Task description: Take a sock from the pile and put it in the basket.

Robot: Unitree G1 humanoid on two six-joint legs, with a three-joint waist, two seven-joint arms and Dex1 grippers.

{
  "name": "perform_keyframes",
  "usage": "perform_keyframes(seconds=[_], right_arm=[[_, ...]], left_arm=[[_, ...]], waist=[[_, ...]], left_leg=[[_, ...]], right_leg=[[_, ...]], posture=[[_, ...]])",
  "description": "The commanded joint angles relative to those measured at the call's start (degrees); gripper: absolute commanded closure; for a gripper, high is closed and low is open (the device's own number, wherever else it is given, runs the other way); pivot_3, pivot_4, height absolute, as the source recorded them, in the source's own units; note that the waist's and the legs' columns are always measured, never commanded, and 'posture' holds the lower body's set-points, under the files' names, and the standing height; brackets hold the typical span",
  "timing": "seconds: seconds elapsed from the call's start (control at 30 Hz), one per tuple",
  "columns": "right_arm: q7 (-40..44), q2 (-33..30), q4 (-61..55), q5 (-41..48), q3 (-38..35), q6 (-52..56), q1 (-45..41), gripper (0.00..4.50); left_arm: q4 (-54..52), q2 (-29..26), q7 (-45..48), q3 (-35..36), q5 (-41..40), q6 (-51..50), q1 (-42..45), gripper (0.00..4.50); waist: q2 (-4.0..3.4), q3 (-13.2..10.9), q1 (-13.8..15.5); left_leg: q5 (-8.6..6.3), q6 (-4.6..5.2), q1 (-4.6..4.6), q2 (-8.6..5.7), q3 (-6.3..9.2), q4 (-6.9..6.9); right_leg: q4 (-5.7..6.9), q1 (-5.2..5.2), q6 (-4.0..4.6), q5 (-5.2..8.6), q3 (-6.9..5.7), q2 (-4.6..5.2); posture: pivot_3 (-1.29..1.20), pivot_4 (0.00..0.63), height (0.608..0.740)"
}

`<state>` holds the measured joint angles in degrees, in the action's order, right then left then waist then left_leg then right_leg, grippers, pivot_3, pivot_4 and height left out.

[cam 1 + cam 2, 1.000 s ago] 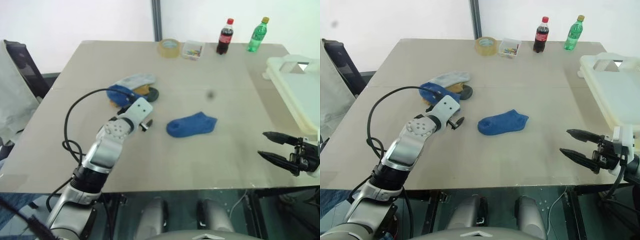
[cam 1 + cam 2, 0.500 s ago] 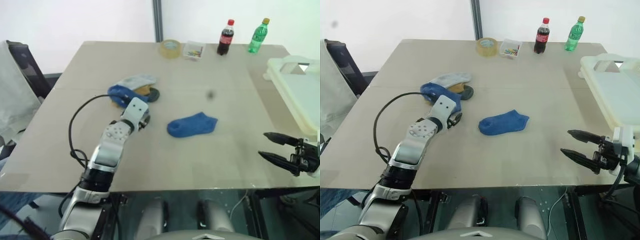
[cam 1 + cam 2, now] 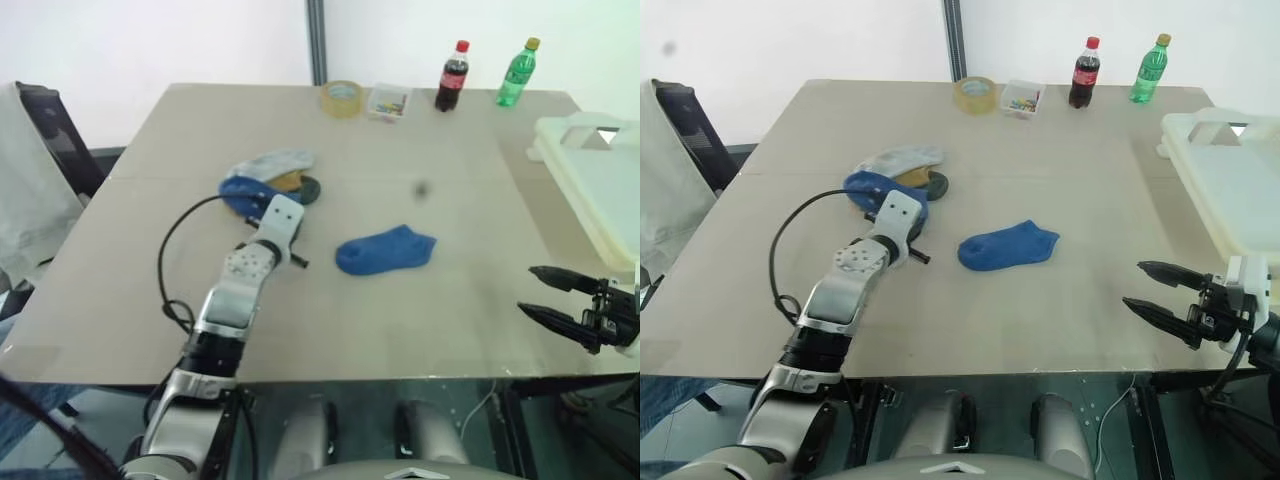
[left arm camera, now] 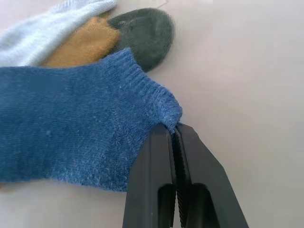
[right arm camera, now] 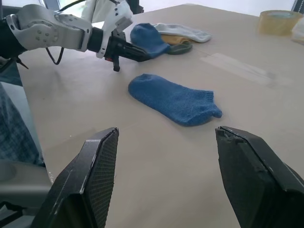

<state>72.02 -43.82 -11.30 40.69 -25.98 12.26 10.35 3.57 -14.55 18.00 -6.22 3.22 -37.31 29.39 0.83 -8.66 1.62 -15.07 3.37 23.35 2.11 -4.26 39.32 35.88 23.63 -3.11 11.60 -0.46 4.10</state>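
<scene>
Sock (image 4: pixel 71 128) at the pile's (image 3: pixel 270 180) near edge is pinched by its cuff corner in the closed left gripper (image 4: pixel 175 142); lift slowly so that thin hold keeps.

Pile (image 3: pixel 265 180) left of lone sock (image 3: pixel 385 250); basket (image 3: pixel 600 185) far right

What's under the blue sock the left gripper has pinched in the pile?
The blue sock lies over the mustard-yellow sock, beside the dark green and light grey ones. The left gripper pinches its cuff. Whatever else lies beneath is covered.
</scene>
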Motion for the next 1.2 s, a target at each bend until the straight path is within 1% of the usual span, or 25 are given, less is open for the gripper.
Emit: perform_keyframes(seconds=[0.03, 0.1, 0.2, 0.3, 0.47, 0.57, 0.63, 0.67, 0.7, 0.77, 0.8, 0.9, 0.97, 1.03, 1.1, 1.2], right_arm=[[-0.41, 0.09, -1.19, 0.07, -1.25, -1.1, -0.15, 1.19], [-0.65, 0.33, -1.39, 0.0, -1.06, -1.25, -0.1, 1.19], [-1.06, 0.83, -1.52, -0.28, -0.83, -1.7, 0.05, 1.19], [-1.6, 1.22, -1.98, -0.39, -0.79, -1.83, 0.3, 1.19], [-1.91, 1.45, -1.83, -0.78, -0.78, -2.48, 0.62, 1.19], [-2.34, 1.46, -1.73, -1.08, -0.41, -2.45, 0.09, 1.19], [-3.19, 1.5, -0.95, -1.55, -0.09, -2.47, -1.23, 1.19], [-4.18, 1.38, -0.53, -1.76, 0.25, -1.51, -1.8, 1.19], [-6.48, 1.02, -0.39, -4.14, 1.52, -0.78, -2.36, 1.19], [-11.81, 0.79, -0.57, -7.94, 3.91, 1.87, -3.52, 1.19], [-13.33, 1.44, -0.74, -8.06, 4.97, 2.83, -4.71, 1.19], [-14.56, 3.93, -0.71, -7.06, 7.14, 2.88, -8.17, 1.19], [-20.48, 5.96, 0.02, -9.11, 10.2, 6.24, -13.25, 1.19], [-25.25, 6.92, 1.31, -11.13, 13.06, 10.79, -17.91, 1.19], [-28.0, 7.57, 2.35, -11.7, 15.44, 15.7, -21.61, 1.19], [-34.03, 11.19, 4.9, -11.34, 18.02, 23.37, -28.13, 1.19]], left_arm=[[-2.86, 4.01, 1.22, -2.51, -1.99, -2.89, 3.67, 4.48], [-1.83, 6.05, 1.16, -4.48, -1.54, -3.02, 5.16, 4.48], [0.8, 10.62, 0.34, -6.36, -1.85, -2.95, 7.88, 4.48], [5.58, 15.2, -2.04, -5.61, -1.96, -3.22, 11.48, 4.48], [12.22, 20.53, -3.51, -4.5, -3.02, -3.12, 15.61, 4.48], [13.87, 21.92, -2.77, -4.82, -3.53, -1.93, 16.05, 4.48], [13.8, 22.7, -1.4, -4.16, -5.09, -0.83, 15.51, 3.83], [13.22, 22.79, -1.31, -4.15, -5.34, -0.51, 15.31, 3.58], [11.94, 22.69, -1.68, -4.26, -5.23, -0.35, 15.08, 3.2], [9.49, 22.52, -1.76, -4.18, -5.8, -1.06, 14.86, 2.27], [7.7, 22.26, -0.96, -4.15, -6.61, -2.16, 14.62, 1.77], [3.0, 21.86, 0.67, -3.66, -9.14, -5.2, 13.66, 1.77], [-0.91, 21.46, 1.66, -1.72, -12.05, -8.17, 13.5, 1.77], [-2.51, 20.26, 2.17, 0.6, -13.98, -9.44, 14.3, 1.77], [0.32, 17.66, 1.72, 2.2, -13.35, -7.27, 15.96, 1.77], [11.03, 12.32, 0.37, 4.28, -10.8, -1.04, 20.09, 1.77]], waist=[[0.01, -0.01, 0.09], [0.02, -0.01, -0.02], [0.01, -0.01, -0.27], [0.04, -0.03, -0.31], [0.08, -0.05, -0.72], [0.09, -0.06, -0.72], [0.08, -0.06, -0.83], [0.08, -0.06, -0.86], [0.08, -0.06, -0.85], [0.08, -0.06, -0.8], [0.08, -0.06, -0.77], [0.06, -0.05, -0.77], [0.05, -0.06, -0.99], [0.05, -0.07, -1.16], [0.02, -0.05, -0.92], [0.03, -0.05, -0.97]], left_leg=[[0.0, 0.0, 0.09, -0.02, 0.02, 0.02], [0.0, 0.01, 0.23, -0.07, 0.04, 0.03], [0.0, 0.0, 0.3, -0.14, 0.11, 0.02], [0.0, 0.0, 0.32, -0.18, 0.14, 0.03], [0.0, 0.01, 0.33, -0.23, 0.16, 0.03], [0.0, 0.01, 0.38, -0.22, 0.16, 0.03], [0.0, 0.01, 0.39, -0.22, 0.15, 0.03], [0.0, 0.01, 0.39, -0.21, 0.14, 0.03], [0.0, 0.01, 0.39, -0.21, 0.13, 0.02], [0.0, 0.01, 0.38, -0.2, 0.14, 0.03], [0.0, 0.01, 0.38, -0.19, 0.13, 0.03], [0.0, 0.01, 0.4, -0.2, 0.13, 0.02], [0.0, 0.01, 0.4, -0.19, 0.13, 0.02], [0.0, 0.01, 0.39, -0.17, 0.07, 0.03], [0.02, 0.0, 0.37, -0.18, 0.09, 0.03], [0.03, -0.01, 0.37, -0.18, 0.14, 0.03]], right_leg=[[-0.01, 0.07, 0.0, 0.0, -0.01, 0.0], [-0.02, 0.2, 0.0, 0.0, -0.02, -0.04], [-0.01, 0.28, -0.04, -0.02, -0.05, -0.11], [-0.01, 0.27, -0.03, -0.01, -0.08, -0.1], [-0.03, 0.28, -0.02, 0.01, -0.07, -0.08], [-0.03, 0.33, -0.02, 0.01, -0.07, -0.08], [-0.03, 0.37, -0.02, 0.0, -0.06, -0.08], [-0.03, 0.37, -0.02, 0.0, -0.06, -0.08], [-0.02, 0.39, -0.01, 0.0, -0.06, -0.08], [-0.01, 0.38, -0.01, 0.0, -0.06, -0.09], [0.0, 0.39, -0.01, 0.0, -0.05, -0.08], [-0.01, 0.4, 0.0, 0.01, -0.05, -0.08], [-0.02, 0.4, -0.01, 0.0, -0.05, -0.08], [0.0, 0.43, -0.01, 0.0, -0.01, -0.08], [0.05, 0.43, 0.0, 0.0, -0.02, -0.09], [0.08, 0.42, 0.02, -0.01, -0.06, -0.13]], posture=[[0.0, 0.15, 0.74], [0.0, 0.15, 0.74], [0.0, 0.15, 0.74], [0.0, 0.15, 0.74], [0.0, 0.15, 0.74], [0.0, 0.15, 0.74], [0.0, 0.15, 0.74], [0.0, 0.15, 0.74], [0.0, 0.15, 0.74], [0.0, 0.15, 0.74], [0.0, 0.15, 0.74], [0.0, 0.15, 0.74], [0.0, 0.15, 0.74], [0.0, 0.15, 0.74], [0.0, 0.15, 0.74], [0.0, 0.15, 0.74]])
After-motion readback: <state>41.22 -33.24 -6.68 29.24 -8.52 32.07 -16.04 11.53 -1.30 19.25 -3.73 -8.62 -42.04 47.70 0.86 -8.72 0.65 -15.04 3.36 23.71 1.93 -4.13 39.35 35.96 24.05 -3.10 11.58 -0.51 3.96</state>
